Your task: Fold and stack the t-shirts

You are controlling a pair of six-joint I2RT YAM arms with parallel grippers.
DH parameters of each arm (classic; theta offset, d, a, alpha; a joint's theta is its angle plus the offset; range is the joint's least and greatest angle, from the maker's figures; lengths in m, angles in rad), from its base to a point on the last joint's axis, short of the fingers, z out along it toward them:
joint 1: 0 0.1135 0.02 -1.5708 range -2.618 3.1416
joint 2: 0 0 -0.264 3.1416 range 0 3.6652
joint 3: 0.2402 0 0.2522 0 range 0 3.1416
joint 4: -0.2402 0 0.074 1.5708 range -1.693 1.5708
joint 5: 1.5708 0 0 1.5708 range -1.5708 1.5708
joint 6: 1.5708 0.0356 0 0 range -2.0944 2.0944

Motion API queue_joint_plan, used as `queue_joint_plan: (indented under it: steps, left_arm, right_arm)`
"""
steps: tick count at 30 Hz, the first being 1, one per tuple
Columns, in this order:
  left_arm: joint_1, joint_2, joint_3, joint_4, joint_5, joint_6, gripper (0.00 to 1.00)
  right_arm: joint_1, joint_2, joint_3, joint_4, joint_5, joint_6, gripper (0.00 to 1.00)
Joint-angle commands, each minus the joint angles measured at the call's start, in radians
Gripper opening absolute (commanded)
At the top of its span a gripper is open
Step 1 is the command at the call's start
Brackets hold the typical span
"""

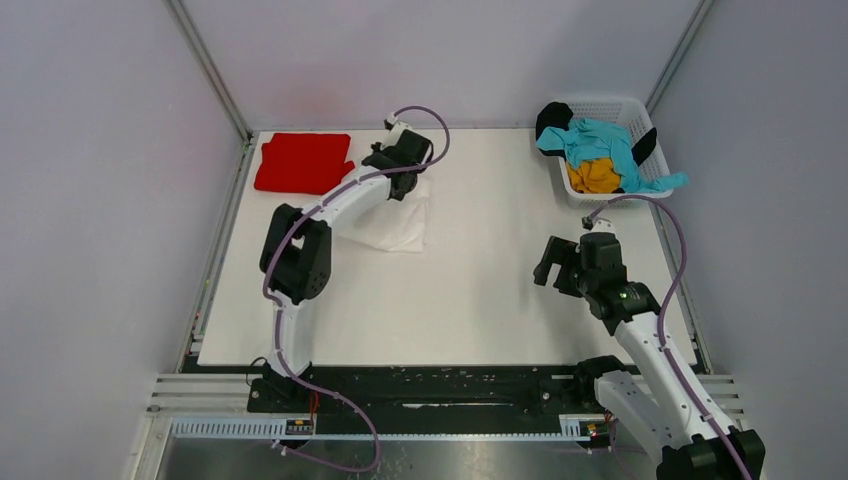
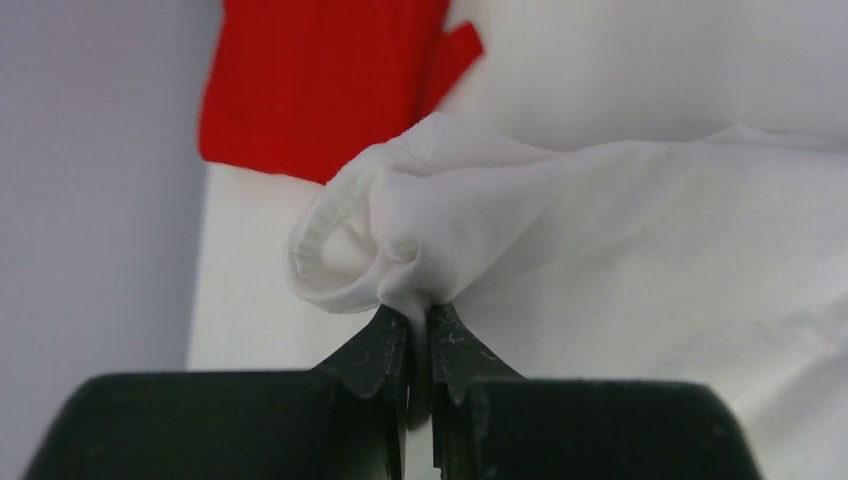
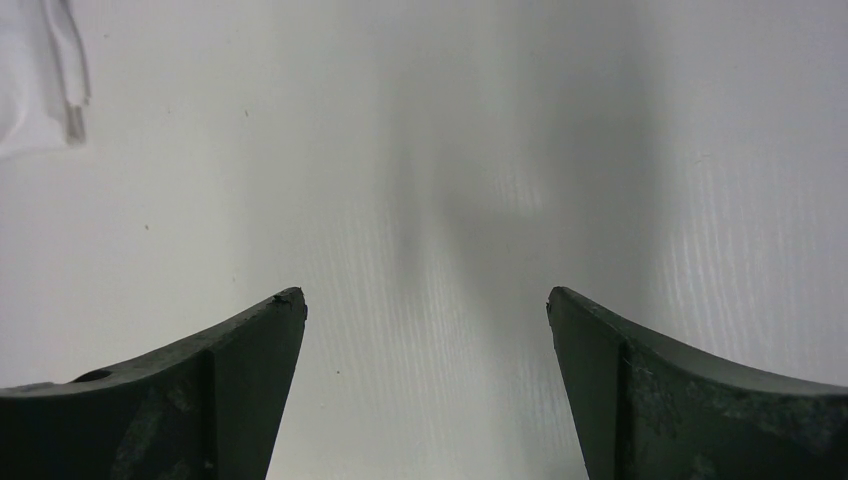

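Top view, with both wrist views. My left gripper (image 2: 418, 318) reaches to the far left part of the table (image 1: 480, 280). Its jaws are pressed together on a bunched fold of the white t-shirt (image 2: 620, 240), with only a thin layer of cloth between the fingertips. A rolled hem curls just above the pinch. The rest of the white t-shirt lies as a folded pad on the table beneath my left forearm.

The red t-shirt (image 1: 302, 162) lies folded flat at the far left corner, just beside the white one. From the left wrist it appears directly behind the pinched fold, and I cannot tell whether the two garments touch.

My right gripper (image 3: 425, 305) hangs over bare table on the right side. Its jaws are spread wide and nothing lies between them. A white edge shows at the top left corner of that wrist view.

The basket (image 1: 600, 103) stands at the far right corner. It holds a teal t-shirt (image 1: 600, 140) draped over its near rim, an orange t-shirt (image 1: 595, 176) under the teal one, and black cloth (image 1: 552, 118) at its far left end.
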Motion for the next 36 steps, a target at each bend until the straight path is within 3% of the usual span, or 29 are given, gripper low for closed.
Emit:
queue_joint_plan:
  steps: [1, 8, 20, 36]
  left_arm:
    - [0.067, 0.038, 0.07, 0.231, -0.17, 0.35, 0.0]
    - [0.169, 0.078, 0.106, 0.537, -0.202, 0.677, 0.0]
    - [0.288, 0.189, 0.329, 0.555, -0.131, 0.773, 0.0]
    - [0.366, 0.101, 0.329, 0.584, 0.009, 0.831, 0.0]
  right_arm:
    - [-0.004, -0.001, -0.019, 0.048, 0.062, -0.02, 0.99]
    - [-0.005, 0.0, -0.026, 0.057, 0.112, -0.02, 1.0]
    - [-0.005, 0.017, -0.022, 0.053, 0.134, -0.018, 1.0]
    - [-0.005, 0.005, -0.014, 0.029, 0.162, -0.018, 0.99]
